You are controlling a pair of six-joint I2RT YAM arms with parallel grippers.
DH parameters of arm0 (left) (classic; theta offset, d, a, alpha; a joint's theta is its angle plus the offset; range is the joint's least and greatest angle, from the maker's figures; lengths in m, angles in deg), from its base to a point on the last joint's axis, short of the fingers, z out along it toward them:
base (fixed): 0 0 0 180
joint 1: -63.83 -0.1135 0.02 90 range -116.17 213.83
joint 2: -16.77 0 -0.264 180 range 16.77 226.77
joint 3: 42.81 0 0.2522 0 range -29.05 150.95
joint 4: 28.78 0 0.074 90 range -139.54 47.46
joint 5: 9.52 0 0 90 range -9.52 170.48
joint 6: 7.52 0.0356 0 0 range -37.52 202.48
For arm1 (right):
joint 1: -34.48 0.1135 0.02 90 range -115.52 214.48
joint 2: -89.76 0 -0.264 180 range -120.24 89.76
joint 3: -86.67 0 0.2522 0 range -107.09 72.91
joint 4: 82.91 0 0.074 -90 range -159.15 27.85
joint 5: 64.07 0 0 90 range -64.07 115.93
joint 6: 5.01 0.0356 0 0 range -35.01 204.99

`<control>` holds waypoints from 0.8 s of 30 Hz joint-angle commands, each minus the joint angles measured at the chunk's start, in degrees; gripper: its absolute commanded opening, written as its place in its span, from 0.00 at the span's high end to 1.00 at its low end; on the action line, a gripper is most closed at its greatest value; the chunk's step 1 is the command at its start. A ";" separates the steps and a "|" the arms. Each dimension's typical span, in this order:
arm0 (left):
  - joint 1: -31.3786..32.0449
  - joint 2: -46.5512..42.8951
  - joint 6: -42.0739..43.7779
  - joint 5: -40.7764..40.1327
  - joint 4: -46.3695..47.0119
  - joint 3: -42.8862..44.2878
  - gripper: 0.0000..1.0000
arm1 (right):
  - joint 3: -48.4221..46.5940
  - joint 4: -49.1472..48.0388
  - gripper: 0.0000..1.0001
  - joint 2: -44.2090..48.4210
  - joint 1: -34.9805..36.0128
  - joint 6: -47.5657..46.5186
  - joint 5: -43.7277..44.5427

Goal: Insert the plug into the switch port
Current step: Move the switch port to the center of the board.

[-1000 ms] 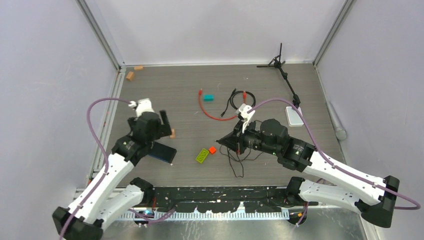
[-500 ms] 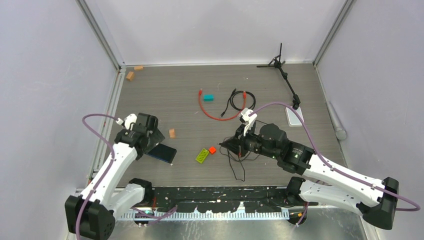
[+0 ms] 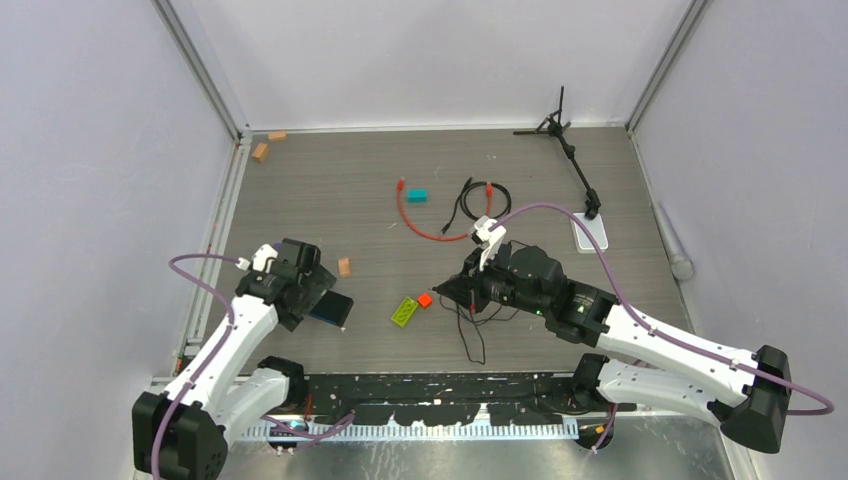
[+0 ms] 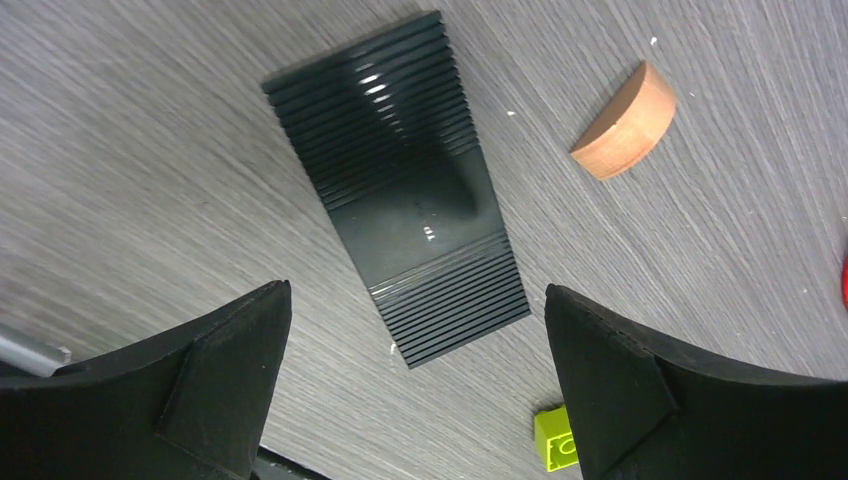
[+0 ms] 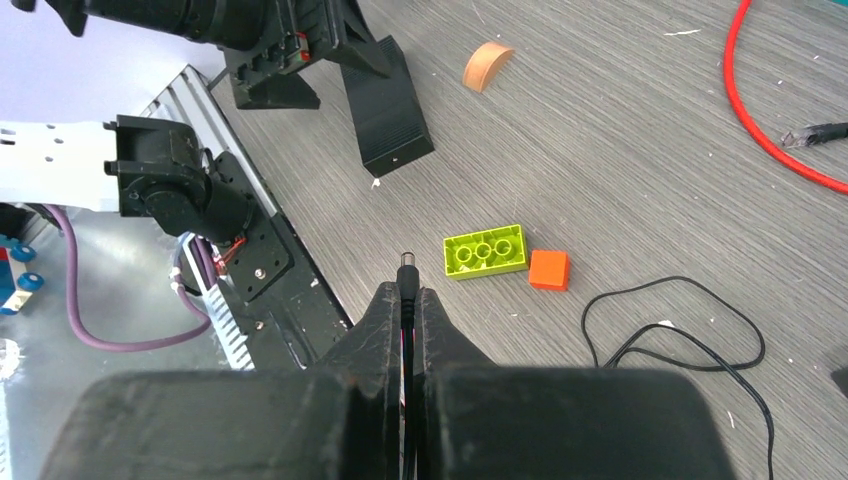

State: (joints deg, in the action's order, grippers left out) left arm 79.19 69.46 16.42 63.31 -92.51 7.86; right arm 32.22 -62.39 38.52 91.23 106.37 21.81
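The switch (image 3: 330, 306) is a flat black ribbed box lying near the left arm; it also shows in the left wrist view (image 4: 400, 220) and the right wrist view (image 5: 385, 105). My left gripper (image 3: 305, 290) hovers over its near end, jaws wide open and empty (image 4: 416, 292). My right gripper (image 3: 443, 290) is shut on a black barrel connector (image 5: 408, 268) of the thin black wire (image 3: 470, 325), its tip pointing left toward the switch. The thin red-orange cable (image 3: 415, 225) lies further back, and its plug tip (image 3: 401, 184) rests on the table, held by nothing.
A green brick (image 3: 405, 312) and a small orange brick (image 3: 425, 299) lie between the grippers. A wooden half-disc (image 3: 344, 266) sits beside the switch. Further back are a teal block (image 3: 417, 195), a black cable coil (image 3: 485, 200), a white pad (image 3: 589, 232) and a black tripod (image 3: 565, 140).
My left arm has pulled back and down to the near left and now hangs over the switch. My right gripper has shifted slightly down with the black connector.
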 commanded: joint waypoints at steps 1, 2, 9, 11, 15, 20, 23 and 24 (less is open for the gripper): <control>1.28 0.97 -2.64 1.27 6.54 -1.82 0.00 | 0.01 -4.62 1.00 0.16 -0.12 1.12 -0.18; 1.52 1.76 -2.93 1.53 7.09 -2.03 0.00 | 0.03 -4.73 1.00 0.27 -0.10 1.26 -0.23; 2.93 7.25 -5.72 3.26 10.47 -3.38 0.01 | 0.00 -4.36 0.99 0.39 -0.13 1.38 -0.10; 3.39 8.19 -6.74 3.18 11.01 -3.73 0.02 | 0.13 -4.23 1.00 0.60 -0.10 1.38 0.00; 3.87 9.86 -7.91 2.81 11.76 -3.79 0.05 | 0.43 -4.08 0.99 1.05 -0.10 1.53 0.23; 4.19 12.31 -8.21 2.58 12.81 -3.78 0.10 | 0.72 -3.83 1.00 1.43 -0.11 1.42 0.66; 4.41 14.22 -8.26 2.85 13.24 -3.60 0.12 | 0.78 -3.70 1.00 1.50 -0.10 1.46 0.75; 4.50 14.86 -8.33 3.03 13.61 -3.55 0.12 | 0.79 -3.65 1.00 1.51 -0.08 1.40 0.85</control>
State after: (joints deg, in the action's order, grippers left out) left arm 83.19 82.64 9.27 66.64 -81.30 4.14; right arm 33.29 -63.76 38.56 91.23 107.66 21.85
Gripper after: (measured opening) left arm 0.886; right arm 0.046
